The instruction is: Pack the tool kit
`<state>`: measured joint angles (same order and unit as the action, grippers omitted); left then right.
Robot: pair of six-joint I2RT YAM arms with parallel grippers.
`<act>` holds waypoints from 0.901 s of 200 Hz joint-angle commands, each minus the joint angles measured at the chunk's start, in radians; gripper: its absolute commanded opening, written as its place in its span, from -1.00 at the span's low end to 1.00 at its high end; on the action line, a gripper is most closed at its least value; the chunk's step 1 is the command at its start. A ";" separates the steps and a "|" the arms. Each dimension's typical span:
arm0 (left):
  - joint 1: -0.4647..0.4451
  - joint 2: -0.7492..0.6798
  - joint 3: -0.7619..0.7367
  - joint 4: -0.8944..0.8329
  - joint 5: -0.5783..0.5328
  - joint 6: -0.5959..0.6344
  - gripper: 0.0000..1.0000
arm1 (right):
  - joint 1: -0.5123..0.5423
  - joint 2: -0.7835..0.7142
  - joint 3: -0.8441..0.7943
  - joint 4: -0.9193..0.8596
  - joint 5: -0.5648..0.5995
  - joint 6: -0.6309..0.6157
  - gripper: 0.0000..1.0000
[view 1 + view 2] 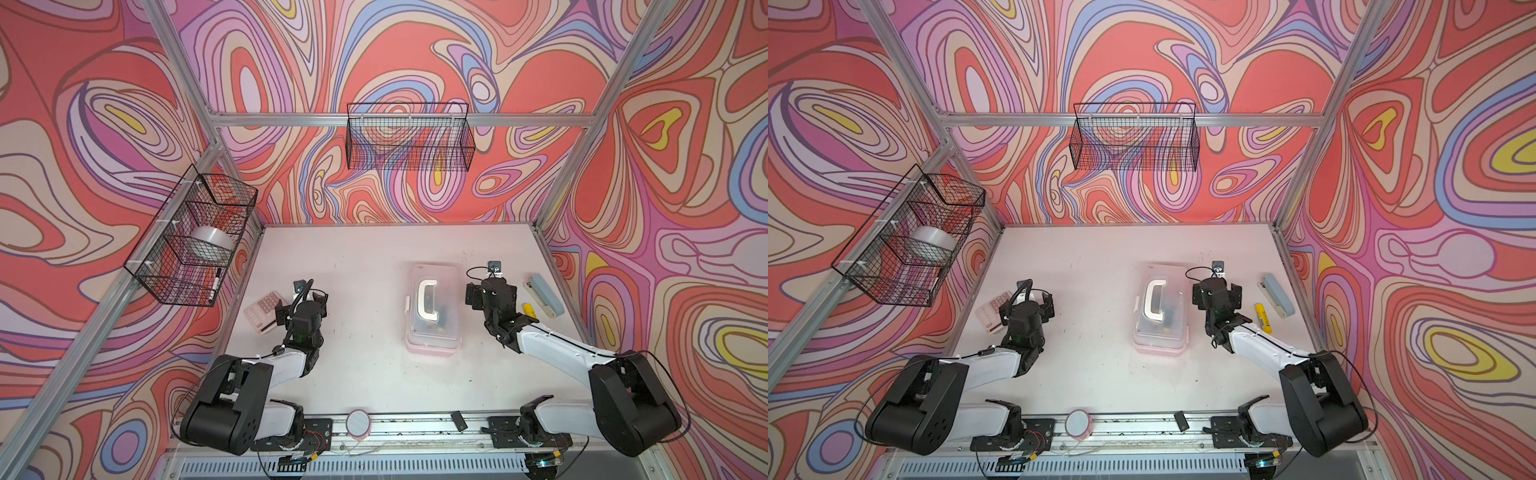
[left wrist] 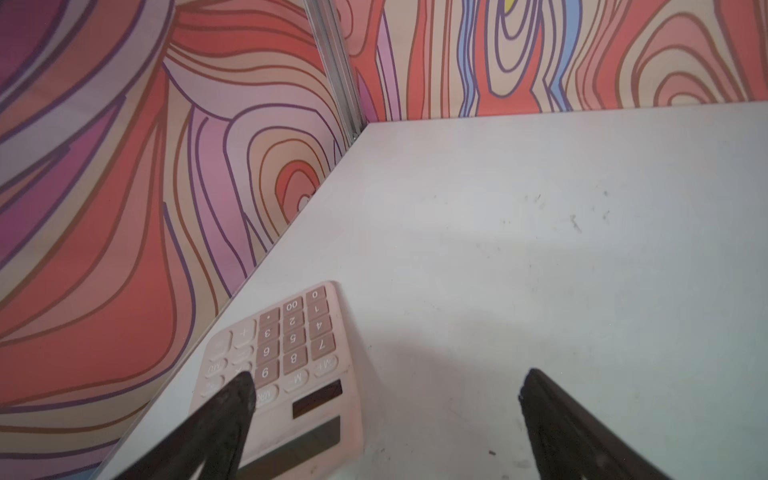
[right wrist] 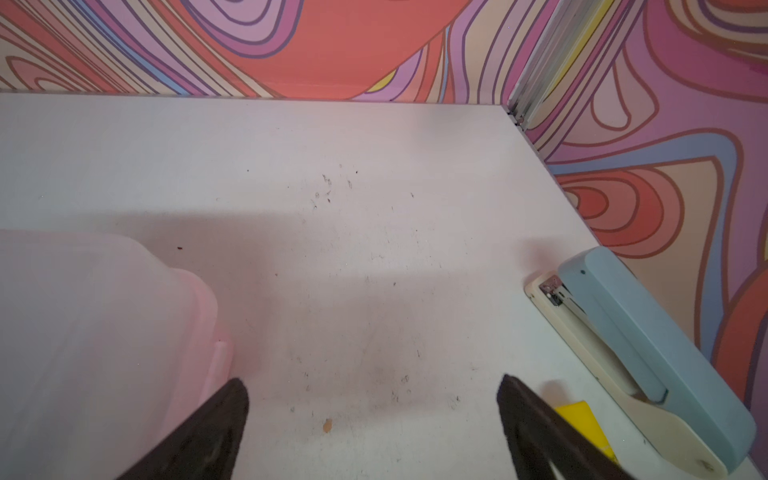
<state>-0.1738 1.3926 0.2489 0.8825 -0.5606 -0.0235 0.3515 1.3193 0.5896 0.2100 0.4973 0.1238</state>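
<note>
White table (image 1: 353, 257), flat, scuffed with dark specks; it fills the lower middle of both top views, with patterned walls on three sides.

- Centre-right: tool kit (image 1: 440, 286), a pale pink case, translucent lid closed, white C-shaped handle lying flat on top. Long side runs toward the back wall. Dark shapes show faintly through the lid; they cannot be identified.
- Left edge, mid-frame: pinkish calculator (image 1: 264, 309), keys up, set at a slant, close to the table's left border.
- Right edge: grey-blue stapler (image 1: 545, 293) with cream base, lying along the border.
- Just left of the stapler: yellow oblong item (image 1: 1262, 318), apart from the case.
</note>
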 commanded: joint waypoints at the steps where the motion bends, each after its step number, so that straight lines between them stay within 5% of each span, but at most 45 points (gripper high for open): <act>1: 0.073 0.084 -0.013 0.249 0.168 0.011 1.00 | -0.037 -0.006 -0.027 0.126 -0.003 -0.077 0.97; 11: 0.076 0.054 -0.003 0.150 0.255 0.006 1.00 | -0.075 0.001 -0.056 0.202 -0.003 -0.104 0.97; 28: 0.089 0.207 0.008 0.345 0.264 0.038 1.00 | -0.164 0.036 -0.108 0.337 -0.037 -0.119 0.97; 42: 0.098 0.106 0.055 0.072 0.287 -0.015 1.00 | -0.223 0.091 -0.146 0.457 -0.044 -0.115 0.97; 55: 0.107 0.185 0.049 0.228 0.288 0.016 1.00 | -0.244 0.166 -0.170 0.592 -0.049 -0.116 0.97; 71: 0.095 0.127 0.079 0.064 0.289 -0.003 1.00 | -0.245 0.238 -0.181 0.720 -0.132 -0.110 0.97; 91: 0.092 0.149 0.086 0.087 0.285 0.010 1.00 | -0.259 0.444 -0.231 1.083 -0.169 -0.148 0.96; 101: 0.095 0.141 0.108 0.030 0.286 0.001 1.00 | -0.258 0.371 -0.214 0.883 -0.241 -0.123 0.97; 111: 0.096 0.168 0.101 0.096 0.280 0.020 1.00 | -0.275 0.418 -0.190 0.931 -0.275 -0.142 0.97; 122: 0.096 0.151 0.103 0.056 0.283 0.005 0.99 | -0.285 0.389 -0.148 0.783 -0.285 -0.115 0.97; 180: 0.096 0.156 0.106 0.063 0.283 0.010 1.00 | -0.295 0.399 -0.145 0.808 -0.269 -0.111 0.97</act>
<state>-0.0795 1.5478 0.3443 0.9390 -0.2871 -0.0193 0.0601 1.7233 0.4416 1.0031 0.2417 0.0086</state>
